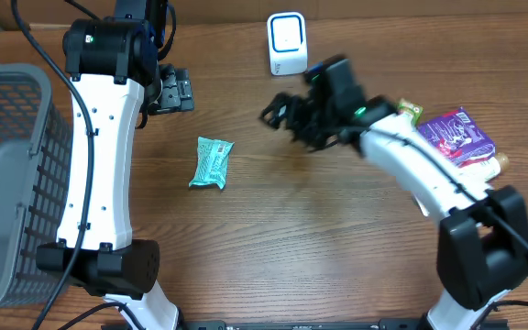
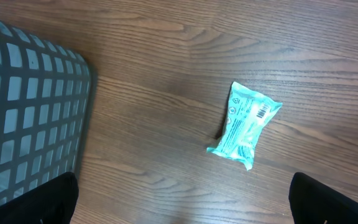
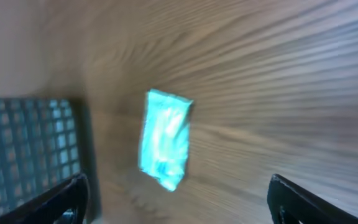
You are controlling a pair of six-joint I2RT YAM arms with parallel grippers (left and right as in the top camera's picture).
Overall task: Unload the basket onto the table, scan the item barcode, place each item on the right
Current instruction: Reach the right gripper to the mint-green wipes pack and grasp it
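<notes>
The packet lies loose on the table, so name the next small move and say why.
Probably lower the open right gripper toward the teal packet: it lies flat, held by neither gripper, barcode up, in the left wrist's view.

A small packet [image 1: 212,162] lies flat on the worktop [image 1: 291,243], a little left of the middle. The basket [image 1: 26,119] sits at the far left edge, well apart from the packet. The scanner [image 1: 287,43] stands at the back, to the packet's right. More packets [image 1: 456,137] lie heaped on the right side.
</notes>
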